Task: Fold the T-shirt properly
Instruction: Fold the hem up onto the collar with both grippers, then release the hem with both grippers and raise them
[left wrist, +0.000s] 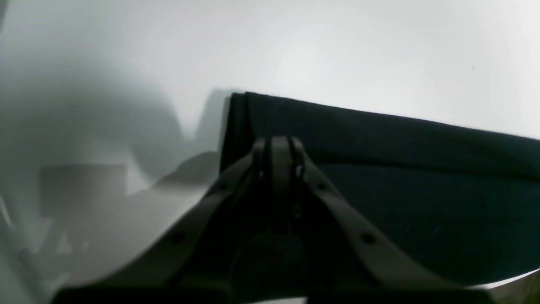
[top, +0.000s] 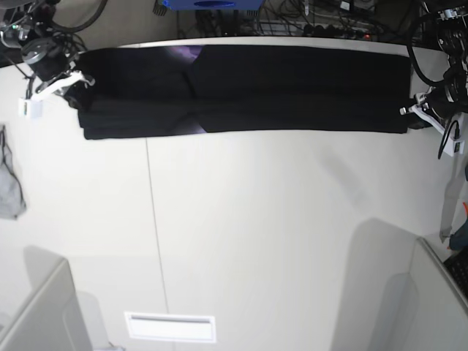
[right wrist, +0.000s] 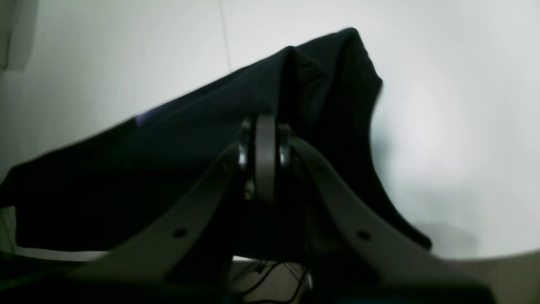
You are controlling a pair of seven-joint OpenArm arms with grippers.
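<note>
The large black short-sleeved fabric T-shirt [top: 248,91] is held up as a long flat band above the 12 o'clock edge of the white matte table [top: 256,234], likely stretched taut between the arms so the next fold lands square. The left gripper [top: 411,110], at 2 o'clock in the base view, is pinched on one end; the right gripper [top: 73,84], at 10 o'clock, is pinched on the other, fabric bunched and draping limp over it. A sliver of purple print [top: 186,53] shows. A small grey cloth [top: 9,183] lies at 9 o'clock, well apart.

Plain black T-shirt [top: 292,91] with a sliver of purple print at its upper fold; white tabletop [top: 278,234]; small grey cloth [top: 9,186] at one edge; blue object [top: 208,4] beyond.
</note>
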